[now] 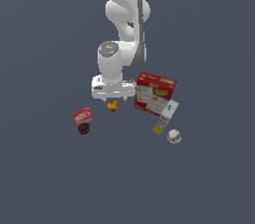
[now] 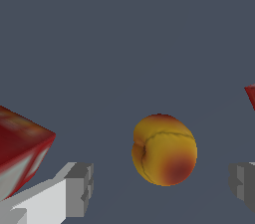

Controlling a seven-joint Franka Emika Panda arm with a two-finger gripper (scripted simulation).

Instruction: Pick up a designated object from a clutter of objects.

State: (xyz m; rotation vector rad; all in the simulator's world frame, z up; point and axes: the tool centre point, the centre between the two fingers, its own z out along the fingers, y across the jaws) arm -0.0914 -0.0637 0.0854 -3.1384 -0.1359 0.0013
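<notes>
Item one, the fruit (image 1: pixel 113 105): I log it as a small round ball, orange-yellow, with a red blush on its top and a second, deeper red patch low on one side. In the wrist view the fruit (image 2: pixel 164 150) shows a thin dark crease curving across its skin, like a seam. Its surface is smooth and matte. It sits on the grey desk (image 1: pixel 45 178), much smaller than the red box (image 1: pixel 154 92) that stands near it toward the exterior view's right, and apart from that box.

Item two, the pincer (image 1: pixel 113 99): I see it directly above the fruit, fingers spread wide. In the wrist view the pincer (image 2: pixel 160 188) has one grey pad (image 2: pixel 79 188) on one side of the fruit and the other pad at the opposite edge of the picture, with clear gaps on both sides. Nothing is gripped. Whether the fingertips have reached the fruit's height I cannot tell.

Item three, remaining clutter: a small red packet (image 1: pixel 82 115) toward the exterior view's left, with a dark maroon round item (image 1: pixel 83 128) just beside it; a slim white-and-yellow box (image 1: pixel 166 117) leaning by the red box; a white-and-purple round item (image 1: pixel 174 136) near that slim box's lower end. All of these lie apart from the fruit.
</notes>
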